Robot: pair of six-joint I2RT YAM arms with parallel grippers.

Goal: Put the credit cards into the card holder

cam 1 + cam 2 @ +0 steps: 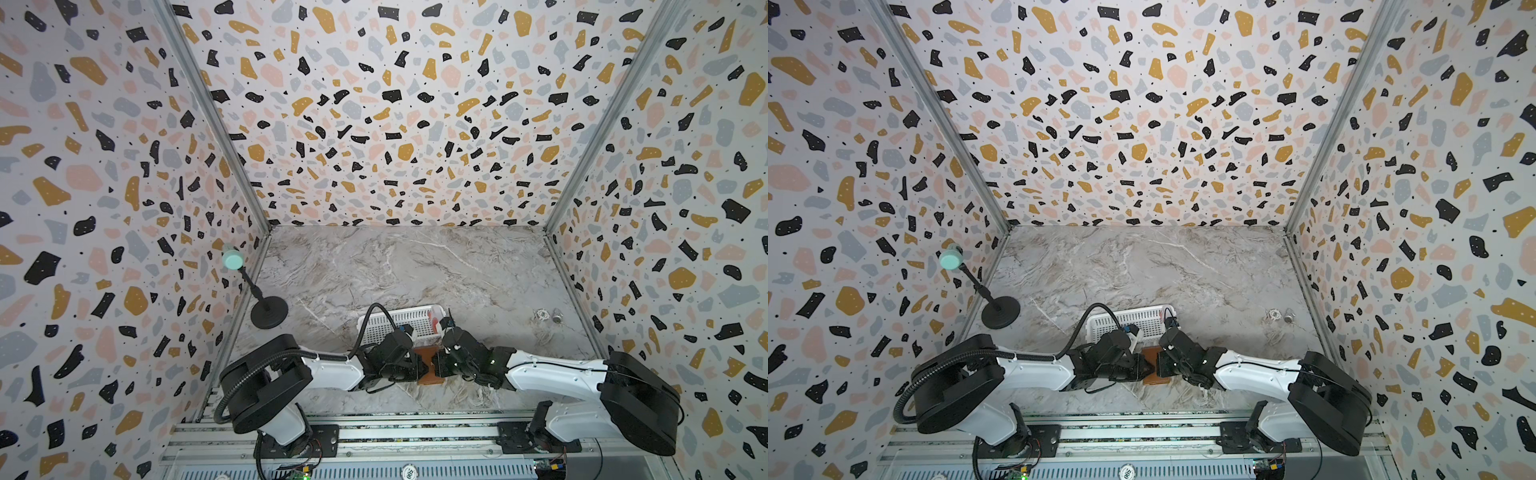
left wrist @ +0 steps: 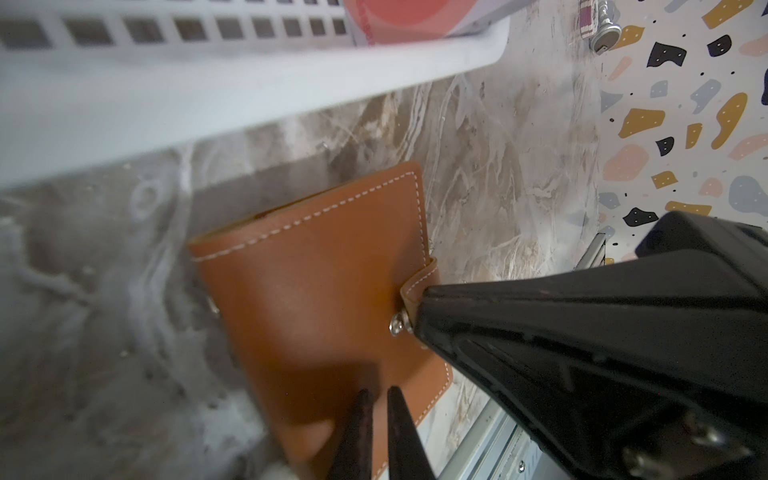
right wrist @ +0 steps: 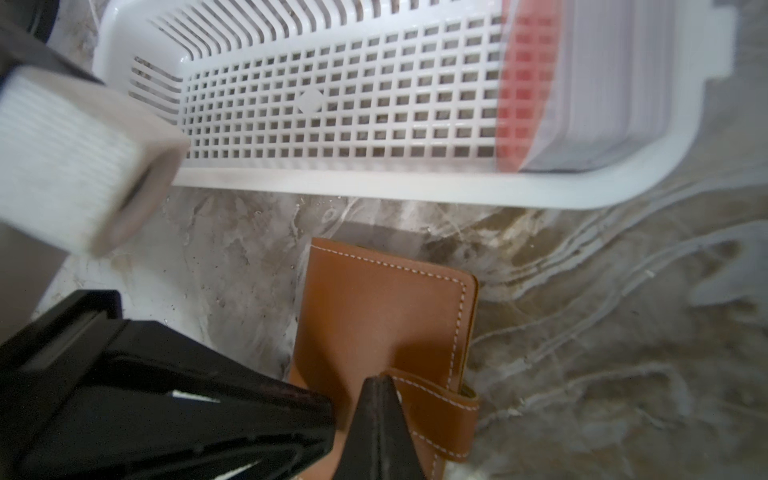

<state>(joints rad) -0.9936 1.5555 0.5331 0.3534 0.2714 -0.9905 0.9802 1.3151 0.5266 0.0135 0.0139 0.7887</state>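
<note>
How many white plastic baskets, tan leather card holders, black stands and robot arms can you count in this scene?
White slotted plastic basket: 1
Tan-brown leather card holder: 1
Black round-based stand with a mint-green head: 1
White-and-black robot arms, left arm and right arm: 2
Total: 5

Both top views look down from high over the near edge of the marble table (image 1: 415,266), facing the back wall (image 1: 395,124), far off and almost alike. The wrist cameras sit very close, low over the card holder (image 2: 316,299), from opposite sides. Both share it and the white basket (image 2: 249,83), whose rim blurs, probably from nearness.
</note>
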